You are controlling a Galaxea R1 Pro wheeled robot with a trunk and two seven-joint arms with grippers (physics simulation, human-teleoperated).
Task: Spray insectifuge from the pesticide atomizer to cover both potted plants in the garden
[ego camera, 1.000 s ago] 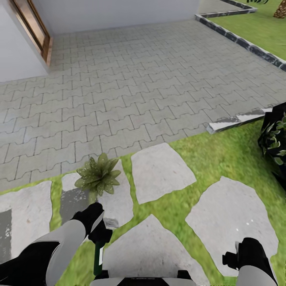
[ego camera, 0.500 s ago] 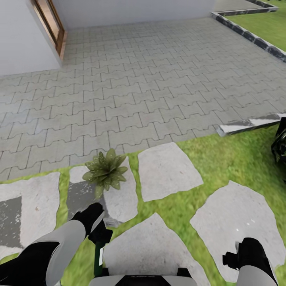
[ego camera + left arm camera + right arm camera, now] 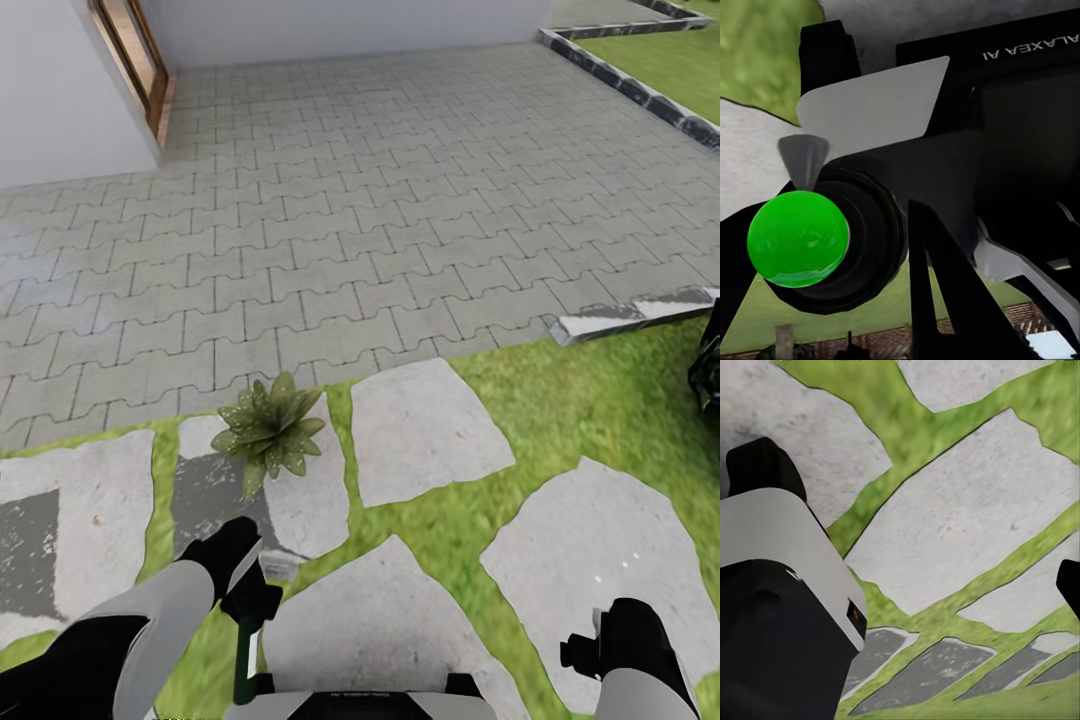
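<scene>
One potted plant [image 3: 270, 428], a low rosette of pointed olive-green leaves, stands on a stepping stone at the edge of the garden lawn [image 3: 560, 400]. My left gripper [image 3: 250, 592] sits nearer to me than the plant, a short way from it, and is shut on the pesticide atomizer [image 3: 243, 655], whose dark green bottle hangs down from it. In the left wrist view the atomizer [image 3: 797, 238] shows close up as a bright green rounded end in a dark ring. My right gripper [image 3: 915, 525] is open over stones and grass, with nothing between its fingers [image 3: 761, 465].
Grey interlocking paving [image 3: 350, 200] stretches beyond the stones to a white wall with a wooden door frame [image 3: 130, 50]. A dark bush [image 3: 708, 365] and a broken kerb [image 3: 630, 315] lie at the right edge. Irregular stepping stones [image 3: 420, 430] surround me.
The whole view has shifted, so the camera moved: the plant now sits slightly further right and up in the picture. Both arms keep their pose and the left grip is unchanged.
</scene>
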